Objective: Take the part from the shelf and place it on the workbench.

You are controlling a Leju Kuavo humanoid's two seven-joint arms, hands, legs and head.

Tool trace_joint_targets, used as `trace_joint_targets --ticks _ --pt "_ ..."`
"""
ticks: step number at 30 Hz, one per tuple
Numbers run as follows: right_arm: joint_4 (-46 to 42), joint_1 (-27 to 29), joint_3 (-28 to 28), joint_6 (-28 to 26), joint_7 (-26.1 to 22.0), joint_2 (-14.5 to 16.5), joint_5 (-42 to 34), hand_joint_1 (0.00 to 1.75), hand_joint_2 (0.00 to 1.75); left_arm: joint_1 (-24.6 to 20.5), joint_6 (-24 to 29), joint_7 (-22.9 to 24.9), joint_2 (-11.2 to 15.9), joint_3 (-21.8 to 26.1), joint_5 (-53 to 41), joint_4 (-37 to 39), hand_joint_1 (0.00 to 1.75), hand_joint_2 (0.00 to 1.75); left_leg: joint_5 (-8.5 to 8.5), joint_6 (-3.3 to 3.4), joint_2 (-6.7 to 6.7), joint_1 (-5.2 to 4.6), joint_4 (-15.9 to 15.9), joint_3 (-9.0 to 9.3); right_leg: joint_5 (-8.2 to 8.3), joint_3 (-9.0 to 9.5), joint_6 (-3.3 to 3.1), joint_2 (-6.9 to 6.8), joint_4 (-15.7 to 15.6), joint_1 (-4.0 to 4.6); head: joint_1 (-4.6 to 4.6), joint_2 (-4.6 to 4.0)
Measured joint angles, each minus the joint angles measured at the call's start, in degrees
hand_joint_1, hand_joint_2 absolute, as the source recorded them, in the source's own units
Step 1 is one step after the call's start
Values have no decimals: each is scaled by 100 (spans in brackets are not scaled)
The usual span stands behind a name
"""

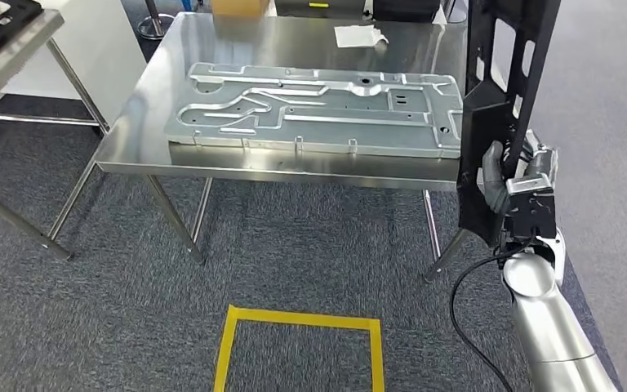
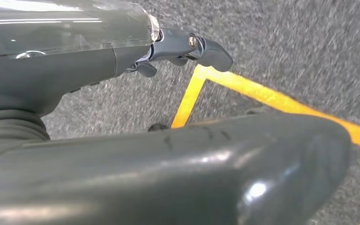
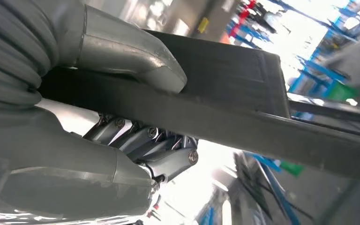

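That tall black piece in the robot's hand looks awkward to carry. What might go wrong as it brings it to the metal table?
The right hand grips the black part near its lower end, so the long piece standing upright above could tip or slip.

The silver panel already covers much of the workbench, so the part may knock it or land on top.

The part hangs beside the workbench's right edge; set down there, it could overhang and fall.

Black part [image 1: 502, 90], silver workbench [image 1: 286, 41], yellow-taped grey carpet [image 1: 294, 237].
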Motion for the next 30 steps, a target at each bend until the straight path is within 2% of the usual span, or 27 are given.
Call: trace_joint_targets --ticks 1,3,4,6,7,8,9,10,11,12,13,14,15,16,17,18,19,20,21,22,23,24,25,27,28,29,30 --pt "-60 -17 2 -56 -43 1 19 175 175 -3 2 -4 -3 1 -8 0 0 0 98 -39 9 0 201 -87 -36 88 -35 3 -52 -19 1 0" --pt "-180 -32 3 -152 -84 3 61 175 175 -10 -7 -16 -13 1 -34 0 0 0 225 -119 26 16 811 -474 -144 292 -91 -5 -125 -54 -1 0" --pt "-234 -31 2 -185 -85 3 76 175 175 -8 -15 -23 -16 0 -47 0 0 0 167 -151 35 40 1109 -706 -214 384 -106 -12 -142 -62 -2 -1" --pt "-342 0 -6 -222 -75 -3 112 175 175 6 -42 -43 -15 -1 -76 0 0 0 -205 -202 51 96 1481 -1139 -372 566 -93 -8 -148 -89 -3 -1" --pt "-395 33 -16 -232 -67 -10 132 175 175 19 -57 -52 -14 -1 -92 0 0 0 -379 -235 63 124 1508 -1286 -458 667 -73 -2 -148 -110 -3 -1" --pt "-446 73 -29 -237 -61 -20 152 175 175 34 -70 -62 -14 -1 -107 0 0 0 -448 -264 75 152 1401 -1367 -547 778 -47 5 -148 -137 -3 -1" --pt "-493 113 -43 -238 -55 -30 169 175 175 49 -81 -70 -14 -1 -120 0 0 0 -358 -298 88 178 1165 -1381 -639 893 -15 11 -148 -165 -3 -1" --pt "-538 151 -57 -232 -50 -37 190 175 175 66 -95 -79 -14 -1 -132 0 0 0 -65 -333 102 205 821 -1351 -737 1003 23 14 -149 -191 -3 -1" --pt "-579 190 -73 -217 -46 -42 216 175 175 88 -113 -86 -13 -1 -146 3 0 0 339 -354 125 222 472 -1318 -837 1111 65 18 -139 -210 -3 -1" --pt "-621 236 -95 -194 -41 -47 244 175 175 97 -133 -95 -13 -1 -163 6 0 0 647 -349 141 225 227 -1277 -928 1194 114 24 -151 -215 -3 -1" --pt "-666 285 -115 -163 -32 -55 277 175 175 99 -152 -103 -12 -1 -179 8 0 0 873 -322 150 218 84 -1246 -1001 1273 166 29 -184 -215 -2 -1" --pt "-714 334 -138 -138 -22 -65 304 175 175 97 -166 -109 -10 -1 -197 10 0 0 923 -270 154 206 42 -1216 -1018 1338 221 34 -191 -212 -2 -1" --pt "-769 375 -161 -117 -9 -78 327 175 175 84 -178 -116 -9 -1 -213 9 0 0 854 -208 142 196 41 -1155 -977 1354 274 38 -166 -213 -1 -1" --pt "-820 412 -183 -99 7 -88 344 175 175 80 -190 -121 -8 -1 -230 8 0 0 830 -155 130 195 5 -1092 -878 1313 311 31 -23 -224 1 -1" --pt "-866 449 -215 -83 17 -99 352 175 175 78 -204 -125 -8 -1 -245 7 0 0 789 -105 123 198 -41 -1012 -746 1173 336 22 250 -232 1 0" --pt "-901 486 -251 -65 24 -111 355 175 175 75 -219 -127 -8 -1 -257 6 0 0 742 -66 113 198 -79 -922 -664 941 340 12 601 -238 2 0" --pt "-926 527 -285 -49 28 -123 355 175 175 73 -229 -129 -8 -1 -270 4 0 0 685 -38 103 196 -115 -832 -678 664 335 0 969 -234 4 0" --pt "-942 567 -314 -41 28 -134 355 175 175 72 -236 -131 -8 -1 -278 4 0 0 614 -14 93 187 -141 -733 -820 384 327 -6 1267 -221 4 0" --pt "-951 603 -337 -36 30 -144 355 175 175 72 -239 -131 -7 -2 -285 4 0 0 535 -1 80 174 -162 -624 -1064 137 319 -8 1452 -203 5 -1" --pt "-956 635 -354 -36 30 -149 355 175 175 72 -239 -131 -7 -2 -288 4 0 0 451 9 67 159 -177 -506 -1329 -48 309 -9 1507 -184 5 -1" --pt "-959 661 -370 -36 30 -151 355 175 175 73 -239 -131 -7 -2 -288 4 0 0 356 17 56 141 -187 -374 -1527 -182 292 -10 1439 -166 5 -1" --pt "-962 680 -383 -35 31 -152 355 175 175 74 -239 -131 -7 -1 -288 4 0 0 255 21 47 123 -190 -234 -1564 -262 263 -11 1263 -148 5 -1" --pt "-966 695 -396 -33 31 -153 355 175 175 76 -243 -131 -7 -1 -290 4 0 0 144 21 44 104 -194 -91 -1351 -304 218 -13 987 -125 5 -1" --pt "-972 738 -422 -7 31 -156 355 175 175 88 -250 -132 -14 -3 -295 12 0 0 -77 7 33 71 -192 152 -371 -344 102 -26 381 -56 5 0" --pt "-978 770 -440 29 37 -160 358 175 175 79 -254 -135 -17 -4 -299 16 0 0 -181 -10 26 57 -203 244 36 -335 54 -28 191 -18 4 0" --pt "-996 806 -457 75 44 -167 368 175 175 68 -254 -139 -18 -5 -303 19 0 0 -242 -33 19 48 -200 328 249 -313 14 -24 98 3 3 0" --pt "-1022 830 -470 124 50 -174 385 175 175 45 -254 -143 -15 -7 -305 19 0 0 -256 -64 14 40 -172 374 226 -262 -13 -15 87 14 2 0"
